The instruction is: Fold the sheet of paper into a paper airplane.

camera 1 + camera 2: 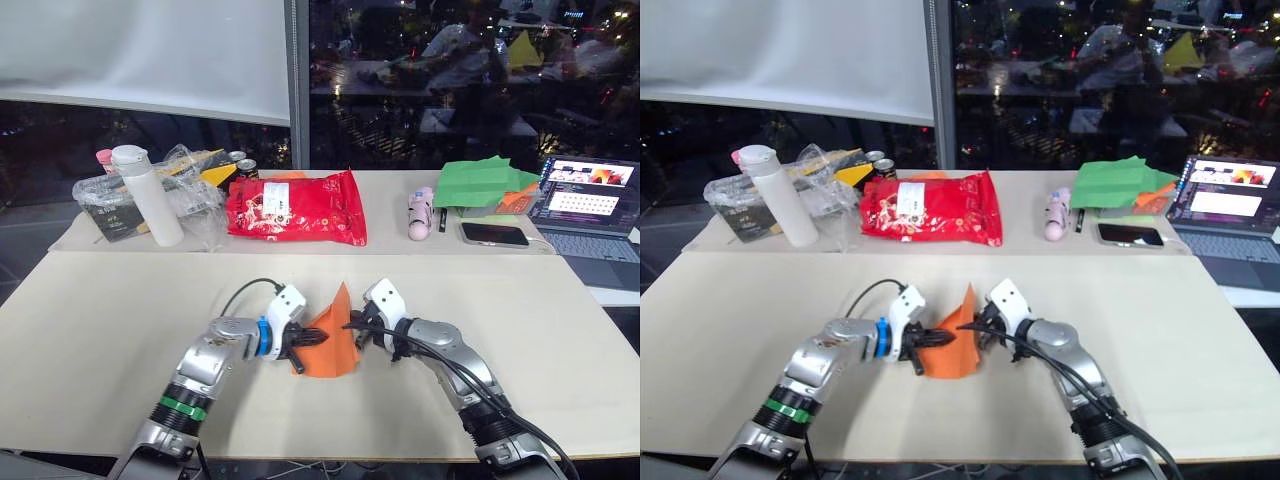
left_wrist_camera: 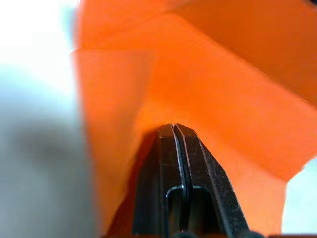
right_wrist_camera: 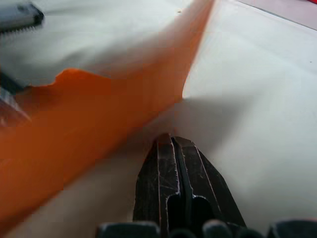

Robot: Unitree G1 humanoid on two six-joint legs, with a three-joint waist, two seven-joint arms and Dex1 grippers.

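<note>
At table centre, the sheet of paper stands partly folded, one flap peaked upward between both arms. From nine o'clock, the left gripper presses its fingers together on the paper's left-middle part. From three o'clock, the right gripper has its fingers pressed together, tip by the flap's base; whether it pinches paper is unclear. To crease well, the left should pin its layer while the right sweeps the flap flat. At twelve o'clock lies the red snack bag.
</note>
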